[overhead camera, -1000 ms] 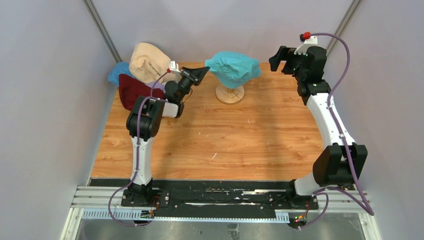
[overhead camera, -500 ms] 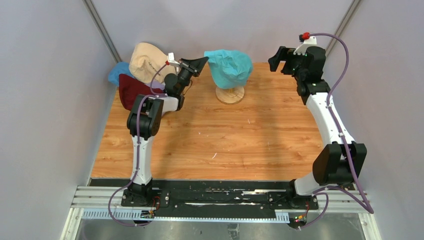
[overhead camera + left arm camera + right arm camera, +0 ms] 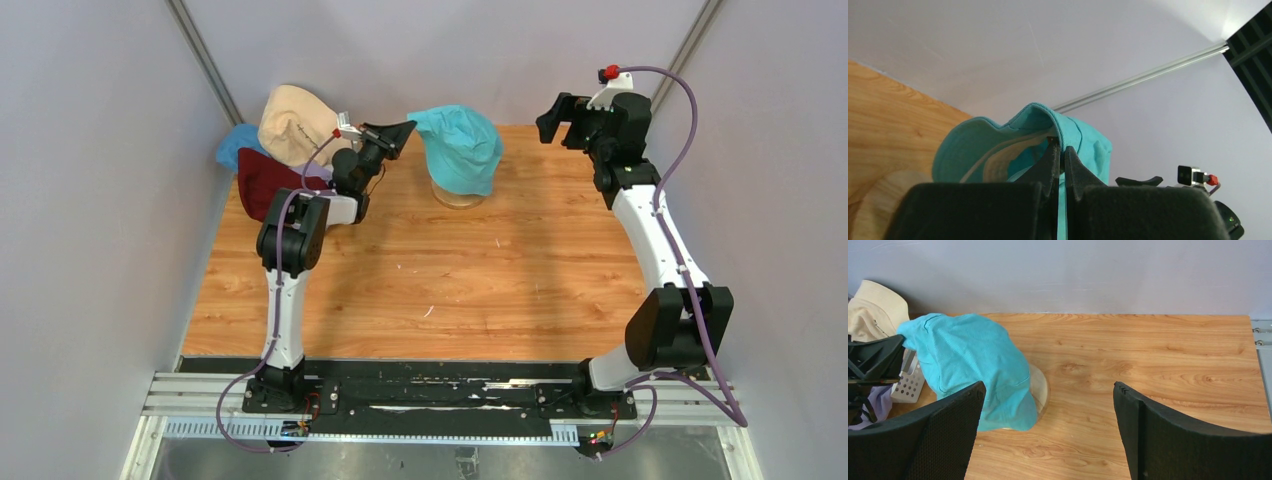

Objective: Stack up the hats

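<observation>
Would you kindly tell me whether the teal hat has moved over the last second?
Yes. The teal hat, pinched by the left tool, has shifted toward the near side, now hiding most of the wooden stand.

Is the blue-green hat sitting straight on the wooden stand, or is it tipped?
Tipped. The left gripper pinches the teal hat by its brim, holding that side up, so it slants over the wooden stand.

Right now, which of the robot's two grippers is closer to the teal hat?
Left. The left gripper is pinching the brim of the teal hat; the right gripper hangs open off to the hat's other side, not touching it.
</observation>
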Controlling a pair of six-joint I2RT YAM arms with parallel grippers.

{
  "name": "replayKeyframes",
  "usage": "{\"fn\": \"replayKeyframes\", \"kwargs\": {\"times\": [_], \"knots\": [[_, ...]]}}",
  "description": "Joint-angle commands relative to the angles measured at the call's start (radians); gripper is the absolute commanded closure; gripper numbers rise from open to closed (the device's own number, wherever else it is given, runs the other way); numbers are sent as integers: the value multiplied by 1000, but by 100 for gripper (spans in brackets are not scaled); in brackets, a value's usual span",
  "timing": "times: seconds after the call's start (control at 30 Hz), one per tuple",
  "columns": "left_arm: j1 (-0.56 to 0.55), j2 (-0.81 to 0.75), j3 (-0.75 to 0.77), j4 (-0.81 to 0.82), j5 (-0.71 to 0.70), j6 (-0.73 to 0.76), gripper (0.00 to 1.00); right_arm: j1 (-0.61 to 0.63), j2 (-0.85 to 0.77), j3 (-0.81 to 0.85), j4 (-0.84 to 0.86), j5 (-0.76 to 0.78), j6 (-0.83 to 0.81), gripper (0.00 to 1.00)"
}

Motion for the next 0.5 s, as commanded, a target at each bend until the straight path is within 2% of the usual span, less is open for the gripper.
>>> {"fn": "replayKeyframes", "kwargs": {"times": [0.0, 0.47], "knots": [[5, 35, -41, 26, -7, -5, 100, -14, -3, 0, 12, -19, 9, 3], [5, 40, -183, 144, 36, -26, 100, -14, 6, -11, 27, -33, 21, 3]]}}
